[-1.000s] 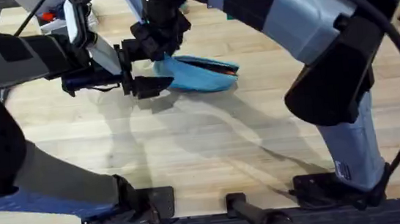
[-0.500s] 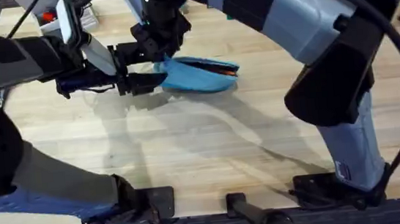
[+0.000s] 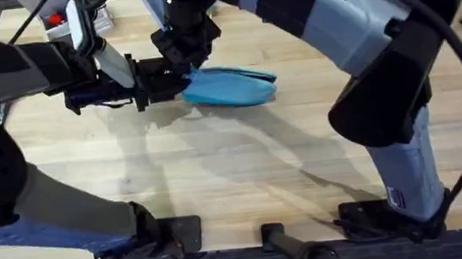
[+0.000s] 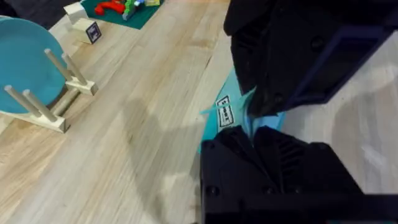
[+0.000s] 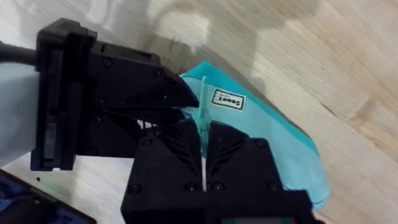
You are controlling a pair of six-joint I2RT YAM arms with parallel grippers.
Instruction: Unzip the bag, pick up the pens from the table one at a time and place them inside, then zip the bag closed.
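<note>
The bag [image 3: 231, 86] is held up at one end over the desk [image 3: 243, 171], no pens loose beside it — loading looks done, I'd say. The left tool [image 3: 177, 85] pinches its end and the right tool [image 5: 203, 155] grips the zipper pull — closing remains.

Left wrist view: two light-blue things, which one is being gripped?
The soft pouch with the white label, pinched by the left gripper. The round disc stands apart in its wooden rack.
</note>
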